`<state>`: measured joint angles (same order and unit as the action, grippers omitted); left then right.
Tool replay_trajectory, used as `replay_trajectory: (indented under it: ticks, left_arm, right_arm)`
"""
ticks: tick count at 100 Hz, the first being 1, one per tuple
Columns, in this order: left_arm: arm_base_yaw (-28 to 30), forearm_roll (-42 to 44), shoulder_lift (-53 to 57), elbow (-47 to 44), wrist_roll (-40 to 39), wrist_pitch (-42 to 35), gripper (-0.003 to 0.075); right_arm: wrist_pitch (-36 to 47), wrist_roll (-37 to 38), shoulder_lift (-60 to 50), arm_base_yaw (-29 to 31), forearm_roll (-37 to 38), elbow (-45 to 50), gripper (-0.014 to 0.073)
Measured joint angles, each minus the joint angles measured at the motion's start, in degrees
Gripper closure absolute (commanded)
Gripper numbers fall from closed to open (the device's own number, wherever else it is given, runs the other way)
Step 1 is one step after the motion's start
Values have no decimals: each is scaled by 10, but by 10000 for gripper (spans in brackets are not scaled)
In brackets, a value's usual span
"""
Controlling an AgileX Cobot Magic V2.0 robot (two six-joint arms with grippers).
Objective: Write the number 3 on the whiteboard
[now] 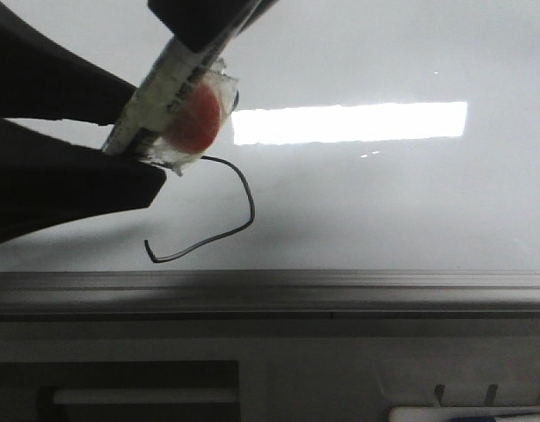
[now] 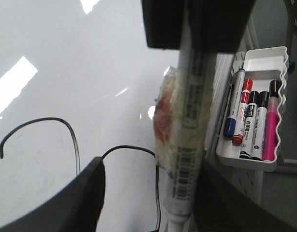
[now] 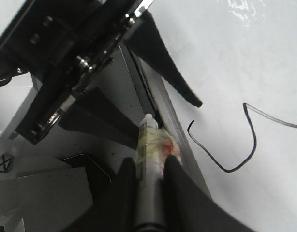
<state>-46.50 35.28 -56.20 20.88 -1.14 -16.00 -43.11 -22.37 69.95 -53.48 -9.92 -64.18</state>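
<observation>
Front view: the right gripper (image 3: 148,164) is clamped on a tape-wrapped marker pen (image 1: 160,92), slanting it just above the number 3 (image 1: 250,207). Its tip sits in the gap of the left gripper (image 1: 140,134), whose jaws are spread wide, probably to steady or re-seat the pen. The 3 is a thin black double curve low on the whiteboard (image 1: 384,202) and looks nearly finished.

The marker pen (image 1: 169,88) sits left of the number 3 (image 1: 219,220) on the whiteboard (image 1: 411,202), rail (image 1: 340,290) in front.
</observation>
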Motion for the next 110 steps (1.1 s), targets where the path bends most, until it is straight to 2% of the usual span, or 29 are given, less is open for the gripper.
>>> replay_trajectory:
  ticks: [13, 26, 67, 72, 77, 83, 85, 86, 89, 92, 94, 102, 110]
  left_arm:
    - [0, 9, 0, 0, 0, -1, 640]
    - [0, 14, 0, 0, 1, -3, 738]
    - [0, 17, 0, -1, 0, -5, 741]
    - [0, 17, 0, -1, -1, -5, 741]
    - [0, 17, 0, -1, -1, -6, 741]
    - [0, 17, 0, -1, -1, -7, 741]
    - [0, 17, 0, -1, -1, -7, 741]
    - [0, 17, 0, -1, -1, -7, 741]
    - [0, 14, 0, -1, -4, -7, 741]
    - [0, 13, 0, -1, -6, -7, 741]
    - [0, 12, 0, -1, -8, -7, 741]
    - [0, -6, 0, -1, -15, -7, 741]
    - [0, -100, 0, -1, -29, 7, 741]
  right_arm:
    - [8, 0, 0, 0, 4, 0, 655]
    - [14, 0, 0, 0, 7, -1, 655]
    - [9, 1, 0, 0, 7, -1, 639]
    - [9, 1, 0, 0, 7, -1, 573]
    - [9, 1, 0, 0, 7, -1, 446]
    - [9, 1, 0, 0, 7, -1, 220]
    - [9, 1, 0, 0, 7, -1, 116]
    - [10, 1, 0, 0, 6, -1, 116]
    - [10, 1, 0, 0, 6, -1, 2]
    - [13, 1, 0, 0, 5, -1, -64]
    - [19, 1, 0, 0, 5, -1, -80]
    - [50, 1, 0, 4, 5, -1, -40]
    - [84, 1, -3, 14, 5, -1, 12]
